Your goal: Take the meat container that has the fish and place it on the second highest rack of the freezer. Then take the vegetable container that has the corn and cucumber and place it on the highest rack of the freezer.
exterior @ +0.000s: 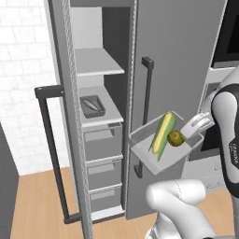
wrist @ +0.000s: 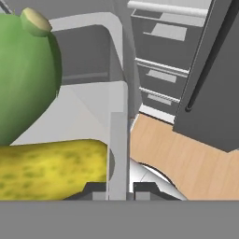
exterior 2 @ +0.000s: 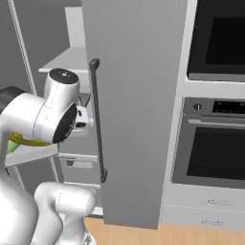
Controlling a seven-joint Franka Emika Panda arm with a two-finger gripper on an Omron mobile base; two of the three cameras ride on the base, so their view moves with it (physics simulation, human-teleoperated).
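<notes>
The jaws are closed tight on the thin rim of the vegetable tray, one fingertip on each side of the wall, and the tray is carried in the air, tilted, in front of the open freezer. Just inside the rim from the jaws lie the corn and the cucumber, side by side along the tray. In the left base view the corn is the yellow one, with its green husk against it; the cucumber is the small round olive-coloured shape at the end nearest the jaws. Below the jaws is the wooden floor.

Beyond the tray, further into the freezer, the dark fish tray sits on the second shelf from the top with the fish in it. The shelf above it is higher than the jaws. Grey drawers stack under the fish tray. The freezer door stands swung out on the far side from the jaws, its black bar handle facing out. On the other side of the jaws is the built-in oven.
</notes>
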